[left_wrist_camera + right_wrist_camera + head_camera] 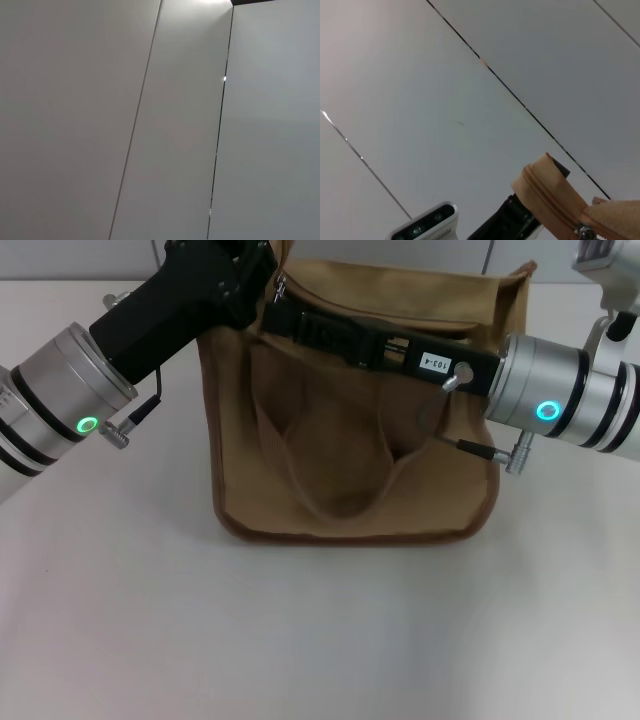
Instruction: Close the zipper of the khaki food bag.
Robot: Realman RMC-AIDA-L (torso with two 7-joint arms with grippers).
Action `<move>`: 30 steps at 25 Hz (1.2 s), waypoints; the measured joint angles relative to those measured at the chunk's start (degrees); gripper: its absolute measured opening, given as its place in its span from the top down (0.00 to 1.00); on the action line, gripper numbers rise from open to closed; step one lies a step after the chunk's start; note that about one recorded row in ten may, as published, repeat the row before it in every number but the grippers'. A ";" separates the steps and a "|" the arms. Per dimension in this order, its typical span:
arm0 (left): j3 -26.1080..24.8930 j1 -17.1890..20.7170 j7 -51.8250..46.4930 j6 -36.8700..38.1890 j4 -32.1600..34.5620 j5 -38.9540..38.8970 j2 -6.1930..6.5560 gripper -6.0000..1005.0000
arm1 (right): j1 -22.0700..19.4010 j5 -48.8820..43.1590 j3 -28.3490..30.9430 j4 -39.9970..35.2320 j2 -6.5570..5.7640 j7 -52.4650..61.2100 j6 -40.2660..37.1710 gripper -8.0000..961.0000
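The khaki food bag [350, 440] stands upright on the white desk [320, 640], a little toward twelve o'clock from the middle of the head view, front pocket and one drooping handle facing the robot. The left end effector [262, 278] reaches in from nine o'clock to the bag's top corner at about eleven o'clock, and seems to be pinching the fabric end there, its fingers nearly shut. The right end effector [285, 318] stretches in from three o'clock across the top panel, its tip close beside the left one; its fingers cannot be made out, so whether it has the pull is uncertain. The zipper [555, 202] shows in the right wrist view as a tan toothed band with the small silver pull tab [583, 231] at its edge. The likely trouble from here: if the pull is only loosely gripped, the right end effector may slide off it and travel without closing anything. If the left hold on the corner gives, the soft bag would drag or tip along the desk instead of the slider running.
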 joint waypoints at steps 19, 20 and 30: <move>0.60 -0.26 -0.35 0.72 0.00 0.03 0.00 0.97 | 0.00 0.22 -0.57 0.03 0.01 -0.40 3.06 0.41; 0.59 -0.27 -0.35 0.74 0.02 0.03 0.00 0.97 | 0.00 0.22 -0.57 0.03 0.01 -0.40 3.06 0.41; 0.57 -0.22 -0.35 0.85 0.07 -0.01 0.00 0.97 | 0.01 0.23 -0.63 0.17 0.01 -0.37 3.51 0.55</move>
